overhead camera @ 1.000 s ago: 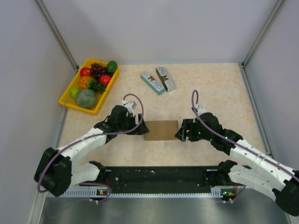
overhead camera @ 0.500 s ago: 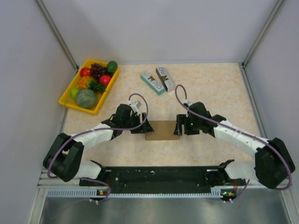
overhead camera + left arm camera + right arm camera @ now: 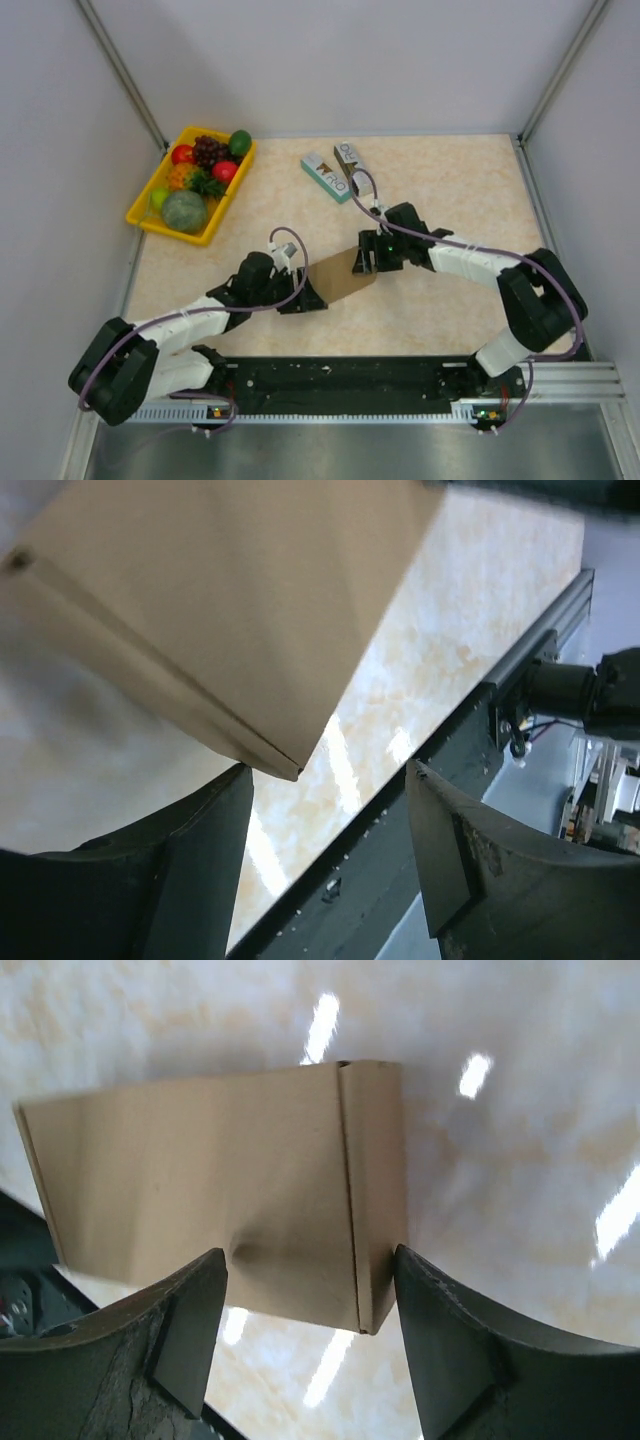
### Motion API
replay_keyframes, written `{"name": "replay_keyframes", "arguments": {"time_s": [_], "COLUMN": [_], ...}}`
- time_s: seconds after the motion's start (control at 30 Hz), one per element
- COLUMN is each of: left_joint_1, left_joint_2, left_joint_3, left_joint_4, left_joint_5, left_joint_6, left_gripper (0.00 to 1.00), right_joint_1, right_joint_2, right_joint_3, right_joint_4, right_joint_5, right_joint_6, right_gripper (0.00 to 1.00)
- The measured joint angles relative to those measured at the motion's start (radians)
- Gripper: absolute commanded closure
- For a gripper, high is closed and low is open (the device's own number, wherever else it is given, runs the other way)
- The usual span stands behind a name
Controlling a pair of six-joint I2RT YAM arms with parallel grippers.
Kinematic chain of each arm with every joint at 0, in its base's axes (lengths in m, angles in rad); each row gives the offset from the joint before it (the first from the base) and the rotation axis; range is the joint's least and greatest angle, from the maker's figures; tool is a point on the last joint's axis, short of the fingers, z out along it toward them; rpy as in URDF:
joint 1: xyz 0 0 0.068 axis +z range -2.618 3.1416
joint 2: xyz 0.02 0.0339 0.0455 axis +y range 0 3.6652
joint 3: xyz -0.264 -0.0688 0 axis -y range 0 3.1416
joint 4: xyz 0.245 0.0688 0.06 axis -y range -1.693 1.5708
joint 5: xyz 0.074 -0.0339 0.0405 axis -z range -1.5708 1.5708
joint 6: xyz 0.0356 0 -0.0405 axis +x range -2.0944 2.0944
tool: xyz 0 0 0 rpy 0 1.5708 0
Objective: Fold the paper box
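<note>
- Evidently little has been done: the paper box is seen as a flat brown sleeve with one narrow panel creased over. No walls are raised and no flaps tucked, so nearly all the folding is judged to remain.
- Nearest the bases, the left gripper is spread wide. A corner of the box is caught just at the tip of one jaw, and nothing is clamped.
- Beyond that claw, the box is set slantwise between the two arms, its far end at the right gripper.
- That claw is likewise held wide, with the card's edge just ahead of its jaw tips. Contact cannot be made out.
- A shallow dent is shown only by the right wrist view, and the crease line by both wrist views. The corner that seems raised off the table is shown only by the left wrist view, and the slant only from above.
- Farther out, past the right gripper, two small printed boxes are seen. A yellow fruit tray is seen well off to the far left of the left gripper.
</note>
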Motion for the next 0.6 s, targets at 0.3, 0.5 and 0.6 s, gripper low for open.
{"name": "replay_keyframes", "arguments": {"time_s": [0.3,0.5,0.6], "left_joint_1": [-0.136,-0.132,-0.116], "left_joint_2": [-0.230,-0.447,-0.513], "left_joint_3": [-0.014,0.089,0.143], "left_joint_4": [-0.130,-0.398,-0.490], "left_joint_5": [-0.093,-0.266,-0.335], "left_joint_6": [-0.045,0.017,0.049], "left_gripper": [0.13,0.05,0.05], "right_joint_1": [0.031,0.019,0.013], "right_joint_2": [0.220,0.171,0.083], "right_joint_3": [0.272,0.288,0.209], "right_joint_4": [0.066,-0.025,-0.022], "right_joint_5": [-0.020,0.058,0.053], "right_joint_6": [0.021,0.029,0.076], "right_gripper": [0.28,0.24,0.23]}}
